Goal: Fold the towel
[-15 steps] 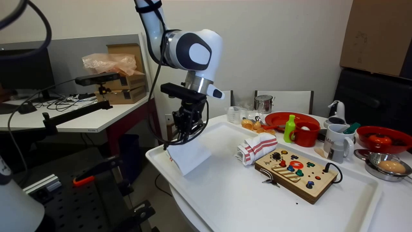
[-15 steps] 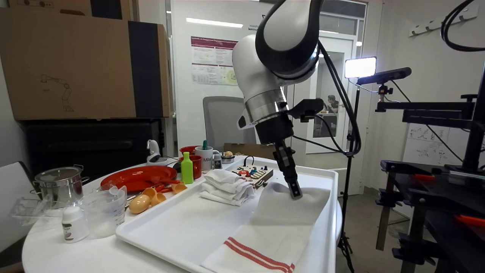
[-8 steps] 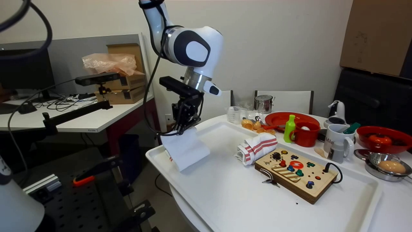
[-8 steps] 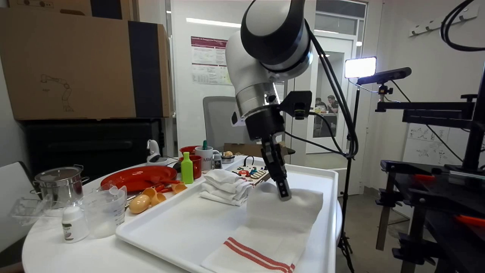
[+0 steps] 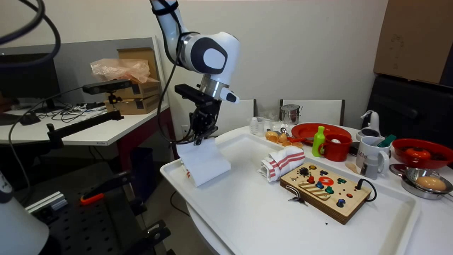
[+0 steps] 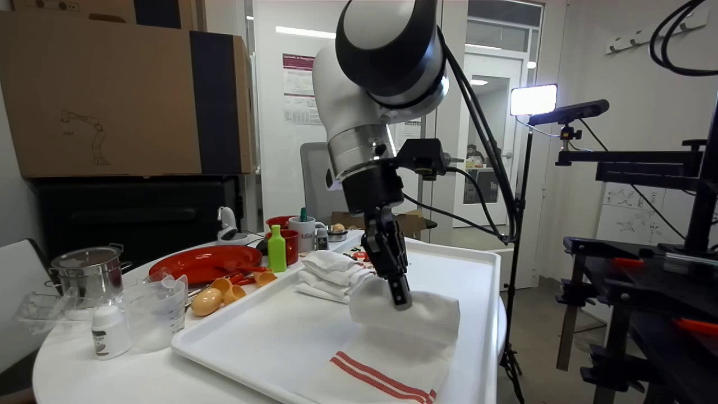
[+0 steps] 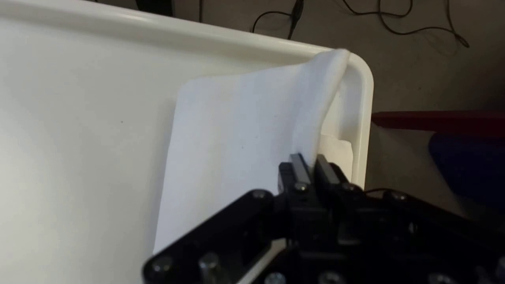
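Gripper [image 7: 310,161] clamped on raised towel [image 7: 232,138], rest of towel below it on white tray [image 5: 254,216]. Lumpy striped cloth [image 5: 283,163] near gripper, wooden board [image 5: 324,194] farther off. Round table [image 6: 67,370] under tray, desk [image 5: 134,120] well apart.

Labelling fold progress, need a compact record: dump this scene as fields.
gripper: shut on the towel
towel: gripped part raised, red-striped end lying on the tray
fold: not finished
second cloth: bundled, on the tray beside the knobbed board
off tray: green bottle upright beside a red mug
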`<state>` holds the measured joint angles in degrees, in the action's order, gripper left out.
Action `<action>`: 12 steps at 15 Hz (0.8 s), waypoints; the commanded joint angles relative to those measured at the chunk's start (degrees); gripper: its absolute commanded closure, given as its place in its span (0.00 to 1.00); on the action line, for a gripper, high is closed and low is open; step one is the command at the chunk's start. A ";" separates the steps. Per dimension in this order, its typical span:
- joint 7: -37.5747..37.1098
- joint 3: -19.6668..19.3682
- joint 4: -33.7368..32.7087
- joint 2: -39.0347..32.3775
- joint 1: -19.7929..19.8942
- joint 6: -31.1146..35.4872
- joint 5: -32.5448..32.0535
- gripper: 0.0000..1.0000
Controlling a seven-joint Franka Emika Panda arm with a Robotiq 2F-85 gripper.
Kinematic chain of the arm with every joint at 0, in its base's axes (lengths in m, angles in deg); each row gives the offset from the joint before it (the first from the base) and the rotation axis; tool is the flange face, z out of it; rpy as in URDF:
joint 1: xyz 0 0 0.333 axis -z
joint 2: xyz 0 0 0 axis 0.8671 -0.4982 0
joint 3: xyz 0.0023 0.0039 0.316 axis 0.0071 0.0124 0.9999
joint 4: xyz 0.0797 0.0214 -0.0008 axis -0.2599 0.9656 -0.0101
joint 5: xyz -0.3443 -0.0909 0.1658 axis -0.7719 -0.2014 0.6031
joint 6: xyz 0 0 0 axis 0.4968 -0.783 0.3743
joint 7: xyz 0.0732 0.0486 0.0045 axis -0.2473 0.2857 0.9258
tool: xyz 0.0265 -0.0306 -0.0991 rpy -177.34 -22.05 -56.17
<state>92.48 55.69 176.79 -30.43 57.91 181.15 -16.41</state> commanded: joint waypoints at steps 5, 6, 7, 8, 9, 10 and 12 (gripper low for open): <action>-6.28 -1.95 -6.92 -5.31 -6.00 -0.39 -2.03 0.98; -6.65 -2.04 -7.39 -5.68 -6.52 -0.41 -2.33 0.98; -7.01 -2.08 -8.06 -6.11 -7.09 -0.66 -2.71 0.98; -7.12 -1.99 -8.70 -6.50 -7.47 -1.08 -2.95 0.98; -7.27 -2.01 -9.10 -6.82 -7.89 -1.22 -3.23 0.98; -7.64 -2.13 -9.70 -7.32 -8.45 -1.43 -3.68 0.98; -8.22 -2.32 -10.85 -8.33 -9.28 -2.02 -4.53 0.98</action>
<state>86.32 54.35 168.98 -36.68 50.51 180.98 -18.91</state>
